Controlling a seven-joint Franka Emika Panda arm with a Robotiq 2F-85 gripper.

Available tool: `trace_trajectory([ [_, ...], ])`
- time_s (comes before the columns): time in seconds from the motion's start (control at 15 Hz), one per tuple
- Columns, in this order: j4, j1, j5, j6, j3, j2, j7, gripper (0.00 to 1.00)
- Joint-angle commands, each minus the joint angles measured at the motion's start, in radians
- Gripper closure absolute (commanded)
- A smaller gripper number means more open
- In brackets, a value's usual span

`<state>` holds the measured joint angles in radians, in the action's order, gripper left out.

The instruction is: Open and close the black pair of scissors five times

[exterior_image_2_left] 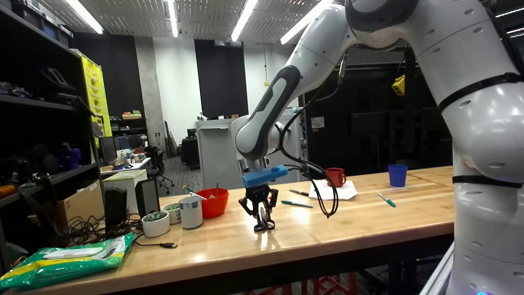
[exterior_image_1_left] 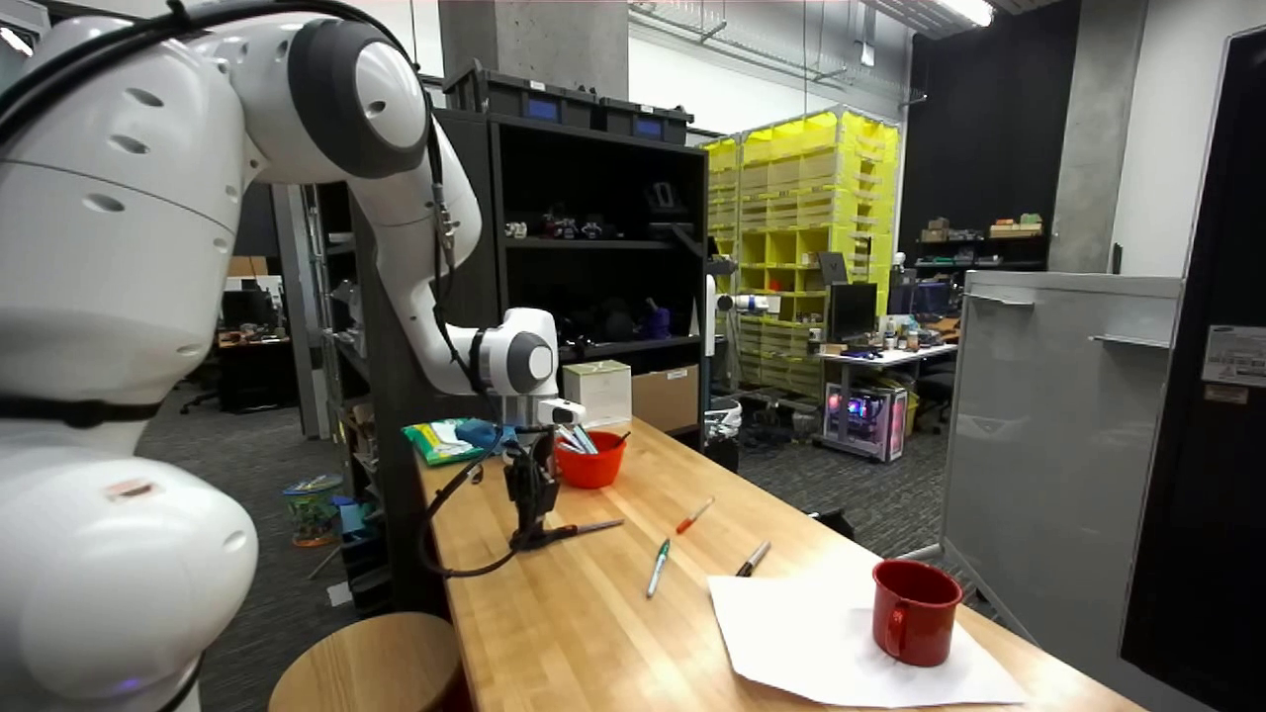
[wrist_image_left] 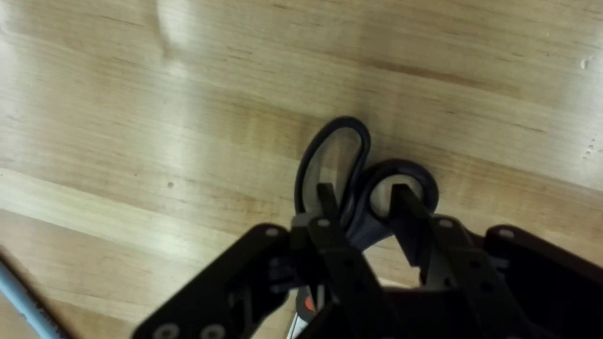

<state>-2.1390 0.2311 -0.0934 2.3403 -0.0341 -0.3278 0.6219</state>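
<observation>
Your fingers stand spread, a tip at each loop of the black-handled scissors, which lie nearer the robot-side long edge of the tabletop. How deep the tips sit is unclear; too shallow, and widening could pop one over its rim.

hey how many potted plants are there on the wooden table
2, both in an exterior view: the nearer potted plant, and the farther potted plant just behind it, beside the gray canister. More could be hidden.
</observation>
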Motion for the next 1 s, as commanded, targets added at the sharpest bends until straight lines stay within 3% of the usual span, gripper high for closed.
trace_trajectory([
  [0.0, -0.057, 0.013, -0.027, 0.028, 0.006, 0.068, 0.037, 0.65],
  [0.4, -0.139, 0.006, -0.107, 0.076, 0.011, 0.169, 0.051, 0.62],
  [0.53, -0.163, 0.0, -0.163, 0.08, 0.012, 0.203, 0.064, 0.51],
  [0.6, -0.175, -0.007, -0.183, 0.08, 0.011, 0.222, 0.069, 0.31],
  [0.93, -0.22, -0.057, -0.173, 0.094, 0.001, 0.295, 0.049, 0.01],
])
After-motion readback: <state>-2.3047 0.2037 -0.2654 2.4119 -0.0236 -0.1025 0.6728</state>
